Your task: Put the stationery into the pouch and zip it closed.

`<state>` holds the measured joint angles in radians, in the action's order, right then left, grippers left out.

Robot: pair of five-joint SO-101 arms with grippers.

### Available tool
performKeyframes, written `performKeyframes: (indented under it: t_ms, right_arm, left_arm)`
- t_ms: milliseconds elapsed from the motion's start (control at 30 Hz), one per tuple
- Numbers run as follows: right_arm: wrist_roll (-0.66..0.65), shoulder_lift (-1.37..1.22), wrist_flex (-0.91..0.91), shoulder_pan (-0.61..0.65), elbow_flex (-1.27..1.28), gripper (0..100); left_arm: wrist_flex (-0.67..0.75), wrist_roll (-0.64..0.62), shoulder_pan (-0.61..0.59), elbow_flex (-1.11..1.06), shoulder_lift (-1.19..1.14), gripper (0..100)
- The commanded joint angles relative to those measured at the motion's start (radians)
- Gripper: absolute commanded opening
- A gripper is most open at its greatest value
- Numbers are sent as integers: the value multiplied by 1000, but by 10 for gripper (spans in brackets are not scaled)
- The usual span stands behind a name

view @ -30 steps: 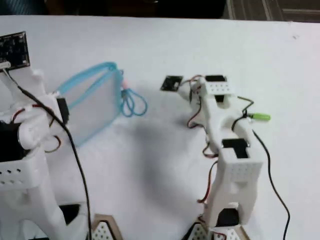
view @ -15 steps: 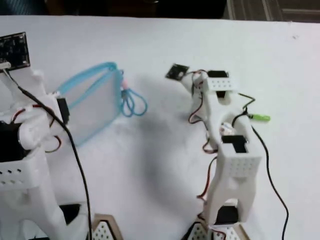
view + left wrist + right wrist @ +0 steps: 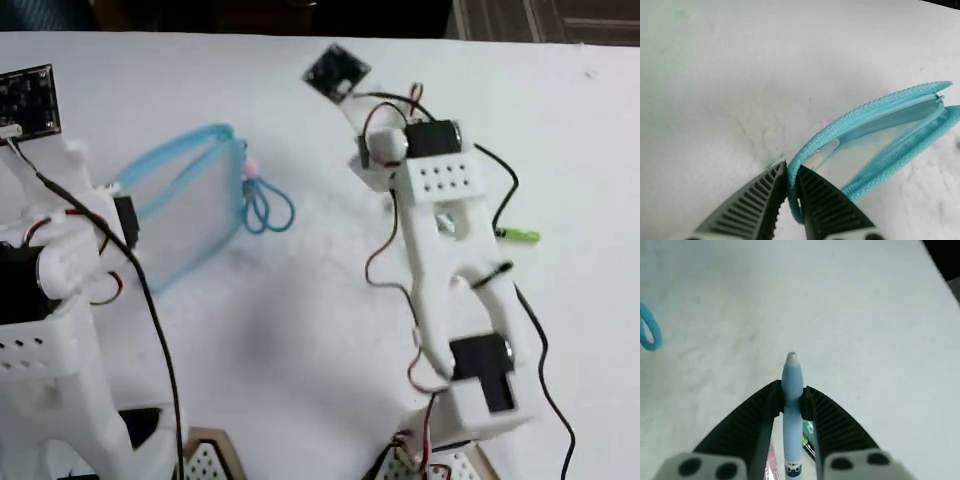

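Note:
A clear pouch [image 3: 180, 200] with a light blue zipper lies open on the white table at the left. My left gripper [image 3: 791, 176] is shut on the pouch's zipper rim [image 3: 805, 150]; from above it sits at the pouch's near corner [image 3: 123, 215]. My right gripper [image 3: 791, 386] is shut on a light blue pen [image 3: 791, 375], whose tip sticks out past the fingers. Bits of pink and green show between the fingers behind it. The right arm [image 3: 440, 200] stretches toward the table's far side, right of the pouch. A green pen [image 3: 520, 235] lies on the table by that arm.
A blue cord loop [image 3: 268, 208] trails from the pouch's zipper end toward the middle of the table, also at the edge of the right wrist view [image 3: 647, 332]. The table's far edge [image 3: 300, 35] is close beyond the right arm's wrist.
The right arm has risen and stretched toward the far side of the table, its wrist swinging up and away. The left arm and pouch have stayed put.

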<state>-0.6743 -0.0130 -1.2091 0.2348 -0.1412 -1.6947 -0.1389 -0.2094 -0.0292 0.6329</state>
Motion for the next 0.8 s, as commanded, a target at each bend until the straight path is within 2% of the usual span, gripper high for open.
performKeyframes:
  t_ms: [0, 167, 300, 400, 533, 767]
  right_arm:
    - [164, 156, 59, 47, -29, 17]
    - [609, 321, 217, 139, -28, 17]
    - [845, 420, 375, 223, -28, 17]
    - [916, 456, 456, 321, -28, 17]
    - [947, 475, 536, 435, -29, 17]
    - [951, 433, 654, 470, -31, 17]
  left_arm:
    - [11, 5, -7, 6, -25, 24]
    - [11, 5, -7, 6, -25, 24]
    - [11, 5, -7, 6, -25, 24]
    - [11, 5, -7, 6, -25, 24]
    - [11, 5, -7, 6, -25, 24]
    - [11, 5, -7, 5, -25, 24]
